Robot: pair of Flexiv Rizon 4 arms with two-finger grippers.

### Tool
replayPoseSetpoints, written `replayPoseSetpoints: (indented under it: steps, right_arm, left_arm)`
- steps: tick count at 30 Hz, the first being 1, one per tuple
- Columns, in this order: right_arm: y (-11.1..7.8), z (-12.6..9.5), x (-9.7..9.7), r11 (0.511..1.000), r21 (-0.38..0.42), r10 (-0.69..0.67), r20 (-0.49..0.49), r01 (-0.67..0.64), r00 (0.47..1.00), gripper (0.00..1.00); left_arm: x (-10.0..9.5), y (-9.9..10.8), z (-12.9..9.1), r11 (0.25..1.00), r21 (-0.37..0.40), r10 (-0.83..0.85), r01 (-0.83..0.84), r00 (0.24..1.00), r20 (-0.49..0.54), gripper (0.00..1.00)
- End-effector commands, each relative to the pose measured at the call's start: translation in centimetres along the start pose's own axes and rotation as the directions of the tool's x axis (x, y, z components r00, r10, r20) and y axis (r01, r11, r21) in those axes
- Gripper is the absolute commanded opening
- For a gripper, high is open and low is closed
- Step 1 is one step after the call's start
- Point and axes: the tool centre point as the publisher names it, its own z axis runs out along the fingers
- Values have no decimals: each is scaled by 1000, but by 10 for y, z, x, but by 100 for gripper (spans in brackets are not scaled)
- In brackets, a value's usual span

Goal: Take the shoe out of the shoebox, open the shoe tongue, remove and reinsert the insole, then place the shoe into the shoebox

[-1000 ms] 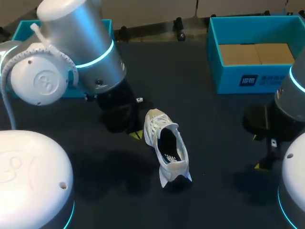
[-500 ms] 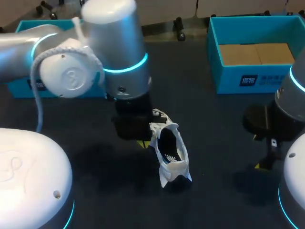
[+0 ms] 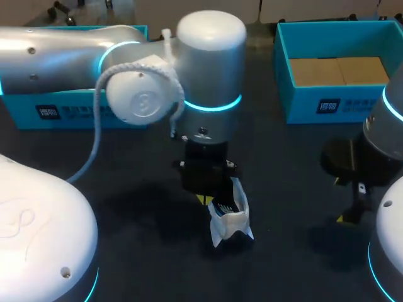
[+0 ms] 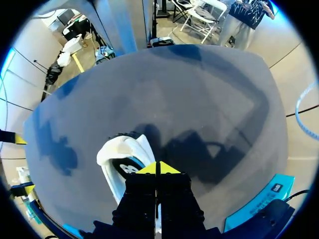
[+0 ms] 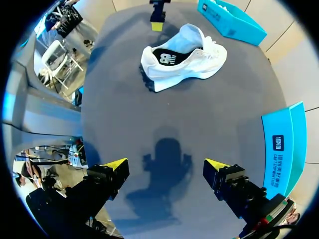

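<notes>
A white shoe (image 3: 230, 223) lies on the dark table (image 3: 126, 207), only its heel and dark insole showing under my left arm. My left gripper (image 3: 204, 200) hangs just over the shoe's opening, shut, with nothing seen between its tips. In the left wrist view the closed yellow tips of the left gripper (image 4: 157, 168) sit above the shoe (image 4: 119, 152). The right wrist view shows the whole shoe (image 5: 182, 57) on its sole, the left gripper (image 5: 158, 22) just beyond it. My right gripper (image 5: 164, 167) stands wide open and empty, well short of the shoe, at the table's right (image 3: 343, 200).
An open blue shoebox (image 3: 315, 104) with a cardboard liner stands at the back right, near my right arm. A second blue box part (image 3: 63, 113) lies at the back left, behind my left arm.
My left arm has swung right from the table's left and now hangs over the shoe, covering its front. The shoe and the right arm have not moved.
</notes>
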Motion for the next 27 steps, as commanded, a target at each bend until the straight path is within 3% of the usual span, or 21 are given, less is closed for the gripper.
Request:
replayPoseSetpoints:
  steps: [1, 16, 27]
  right_arm:
    - [-2, 1, 2, 1000, -2, 0, 5, 0, 1000, 100]
    - [-2, 1, 2, 1000, -2, 0, 5, 0, 1000, 100]
    - [-2, 1, 2, 1000, -2, 0, 5, 0, 1000, 100]
  left_arm:
    - [-11, 7, 14, 1000, 11, -7, 8, 994, -106, 0]
    - [-15, 6, 39, 999, 26, -26, 30, 988, -151, 0]
    - [-21, 11, 39, 998, 33, -50, 55, 989, -136, 0]
